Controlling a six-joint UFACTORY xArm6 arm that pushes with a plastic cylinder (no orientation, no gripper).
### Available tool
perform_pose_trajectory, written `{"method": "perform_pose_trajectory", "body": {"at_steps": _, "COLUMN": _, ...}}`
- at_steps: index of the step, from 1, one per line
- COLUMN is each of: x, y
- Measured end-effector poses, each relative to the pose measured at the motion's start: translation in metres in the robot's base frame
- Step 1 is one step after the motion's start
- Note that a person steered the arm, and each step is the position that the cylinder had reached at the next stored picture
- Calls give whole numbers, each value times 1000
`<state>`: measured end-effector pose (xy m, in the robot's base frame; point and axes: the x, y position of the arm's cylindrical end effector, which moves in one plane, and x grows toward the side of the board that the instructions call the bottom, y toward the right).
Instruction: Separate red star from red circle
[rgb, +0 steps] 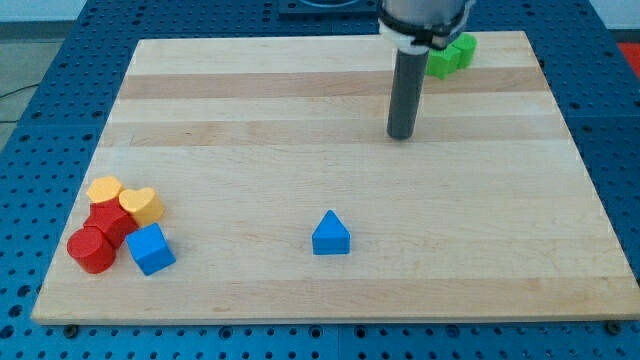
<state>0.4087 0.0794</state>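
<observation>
The red star (110, 222) and the red circle (91, 250) sit touching each other at the view's lower left, the circle below and left of the star. They are part of a tight cluster with other blocks. My tip (401, 135) rests on the board in the upper right part of the view, far from both red blocks.
A yellow hexagon-like block (104, 190) and a yellow heart (142, 206) touch the red star's top and right. A blue cube (151, 249) sits just right of the red circle. A blue triangle (330, 234) lies mid-bottom. A green block (449, 53) is at the top, partly behind the arm.
</observation>
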Motion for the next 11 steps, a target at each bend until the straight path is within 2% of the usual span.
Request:
{"method": "perform_pose_trajectory", "body": {"at_steps": 2, "x": 114, "y": -4}}
{"method": "perform_pose_trajectory", "body": {"at_steps": 3, "x": 164, "y": -38}}
{"method": "perform_pose_trajectory", "body": {"at_steps": 4, "x": 195, "y": -129}}
{"method": "perform_pose_trajectory", "body": {"at_steps": 6, "x": 200, "y": -354}}
{"method": "perform_pose_trajectory", "body": {"at_steps": 7, "x": 171, "y": -379}}
{"method": "perform_pose_trajectory", "body": {"at_steps": 8, "x": 139, "y": -342}}
{"method": "perform_pose_trajectory", "body": {"at_steps": 9, "x": 129, "y": -301}}
{"method": "perform_pose_trajectory", "body": {"at_steps": 11, "x": 120, "y": -361}}
